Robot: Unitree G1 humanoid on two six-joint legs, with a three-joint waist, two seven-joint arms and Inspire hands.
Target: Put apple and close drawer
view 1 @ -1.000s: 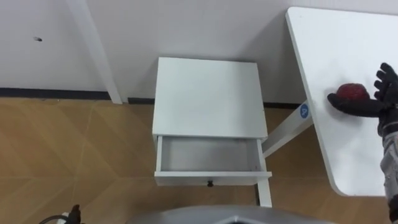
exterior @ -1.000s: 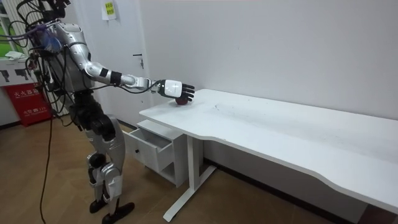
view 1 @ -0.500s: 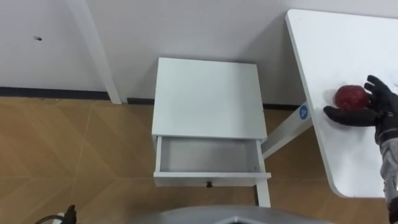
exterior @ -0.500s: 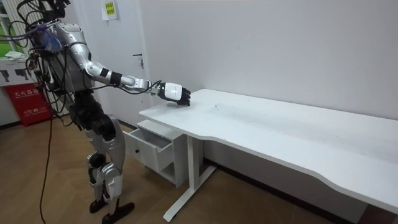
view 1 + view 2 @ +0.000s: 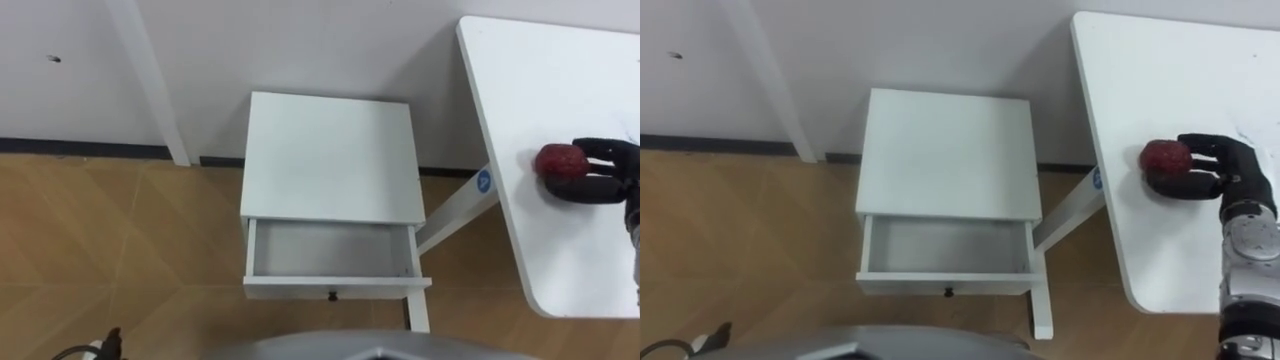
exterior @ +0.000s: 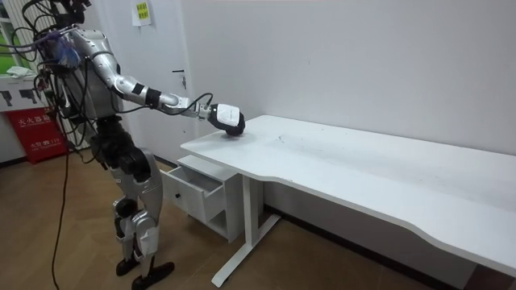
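At the end of the white surface nearest the robot, the right hand is closed around the red apple, with the thumb on the robot's side and the fingers curled over the far side. The apple rests on the surface.

Procedure: confirm a firm hold before lifting, as a round fruit can roll out of a loose grasp. Raise it clear of the surface edge, then carry it left and down to the open, empty drawer.

The drawer is pulled out of a white bedside cabinet, which stands near the surface against the white wall. The wood-pattern floor surrounds it. The robot stands facing the cabinet.
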